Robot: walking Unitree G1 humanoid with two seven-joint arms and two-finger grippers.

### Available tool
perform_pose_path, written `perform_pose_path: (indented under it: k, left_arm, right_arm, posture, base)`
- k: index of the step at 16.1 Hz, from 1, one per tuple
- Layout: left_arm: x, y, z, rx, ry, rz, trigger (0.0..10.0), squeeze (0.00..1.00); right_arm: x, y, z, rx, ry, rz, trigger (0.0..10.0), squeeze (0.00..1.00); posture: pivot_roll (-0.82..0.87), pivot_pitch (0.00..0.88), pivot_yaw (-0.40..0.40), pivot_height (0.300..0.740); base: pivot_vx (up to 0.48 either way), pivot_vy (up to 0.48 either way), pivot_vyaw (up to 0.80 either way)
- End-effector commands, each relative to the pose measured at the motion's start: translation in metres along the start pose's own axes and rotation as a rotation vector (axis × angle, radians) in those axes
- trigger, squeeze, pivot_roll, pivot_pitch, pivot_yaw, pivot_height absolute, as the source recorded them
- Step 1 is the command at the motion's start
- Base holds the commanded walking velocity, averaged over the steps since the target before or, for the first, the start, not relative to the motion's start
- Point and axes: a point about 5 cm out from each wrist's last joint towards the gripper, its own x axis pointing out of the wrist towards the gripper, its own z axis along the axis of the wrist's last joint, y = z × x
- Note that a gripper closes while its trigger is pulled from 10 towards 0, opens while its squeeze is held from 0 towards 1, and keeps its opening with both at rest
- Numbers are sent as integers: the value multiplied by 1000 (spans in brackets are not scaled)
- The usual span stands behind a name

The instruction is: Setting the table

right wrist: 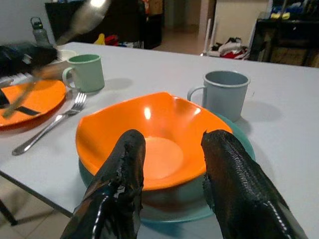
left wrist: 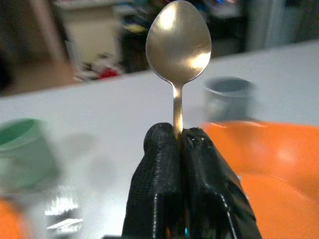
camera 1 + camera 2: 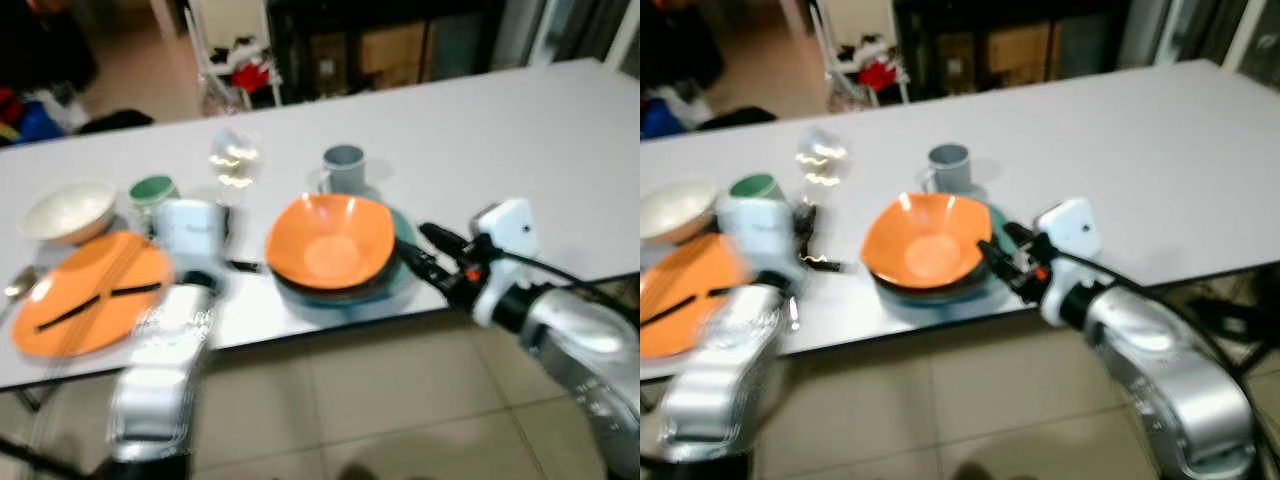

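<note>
Silver arms reach in from the near edge over a pale tiled floor point(image 3: 400, 400). Beyond them a long white worktop point(image 3: 520, 150) runs across a room with dark shelving and scattered clutter at the back. The left gripper point(image 2: 180, 144) has its two black fingers pressed tight on the handle of a metal spoon point(image 2: 178, 42), held bowl-up above the worktop between the orange plate and the orange bowl. The right gripper point(image 1: 172, 149) hangs with its fingers spread wide and empty, just at the near rim of the orange bowl point(image 3: 330, 240).

That bowl sits on a teal plate point(image 1: 239, 149). One orange plate point(image 3: 95, 290) lies to the left with two short flat black strips on it, and a white bowl point(image 3: 68, 210) stands behind it. Two mugs stand on the worktop: a green mug point(image 1: 85, 72) and a grey mug point(image 3: 344, 168). One fork point(image 1: 50, 127) lies between the orange plate and the orange bowl.
</note>
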Motion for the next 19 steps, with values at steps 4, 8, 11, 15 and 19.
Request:
perform_pose_path:
  k: [4,8,11,15,19]
  left_arm:
    - [19,27,-18,121,162,102,10000,0]
    - [39,26,-21,108,209,50,10000,0]
    - [47,15,-37,92,287,-5,10000,0]
    - [56,17,-53,101,349,67,10000,0]
    - [63,16,-58,86,363,88,10000,0]
  right_arm:
    - [-2,10,5,-14,3,81,10000,0]
    - [-6,13,3,-26,38,107,10000,0]
    - [-8,15,0,-33,64,116,10000,0]
    - [-13,18,-1,-30,84,114,10000,0]
    - [-16,19,-3,-28,100,112,10000,0]
  posture:
    - [-147,0,121,740]
    - [-161,0,137,740]
    - [-167,0,144,740]
    - [-186,10,160,740]
    - [-192,20,164,740]
  base:
    - [0,0,0]
    - [0,0,0]
    - [0,0,0]
    - [0,0,0]
    - [0,0,0]
